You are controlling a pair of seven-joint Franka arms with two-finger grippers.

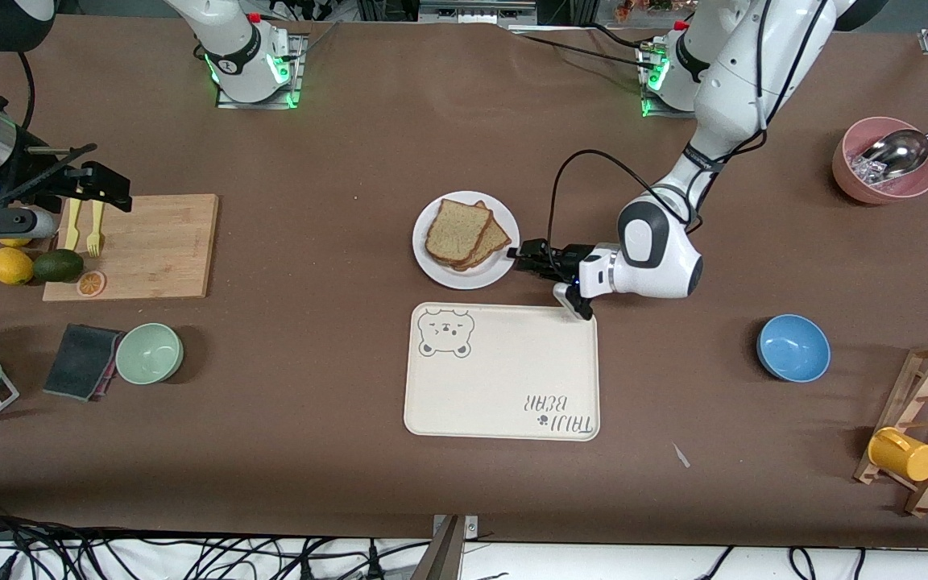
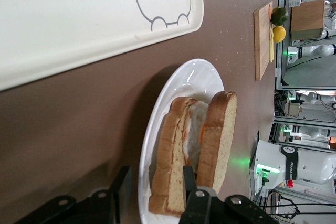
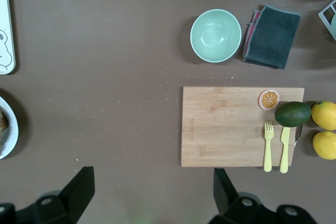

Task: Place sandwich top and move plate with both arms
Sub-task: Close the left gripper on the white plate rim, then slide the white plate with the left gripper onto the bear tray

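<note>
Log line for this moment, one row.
sandwich top: on sandwich, on plate | left gripper: open, straddling plate rim | right gripper: open, waiting above cutting board

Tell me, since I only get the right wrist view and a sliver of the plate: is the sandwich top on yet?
Observer: Yes. The sandwich top lies on the lower slice on the plate, slightly askew.
Operator: Where is the left hand?
Observer: The left hand is low at the plate's rim, toward the left arm's end of the table, its fingers open astride the rim.
Operator: And my right hand against the whole table?
Observer: The right hand waits open over the cutting board, well away from the plate.
</note>
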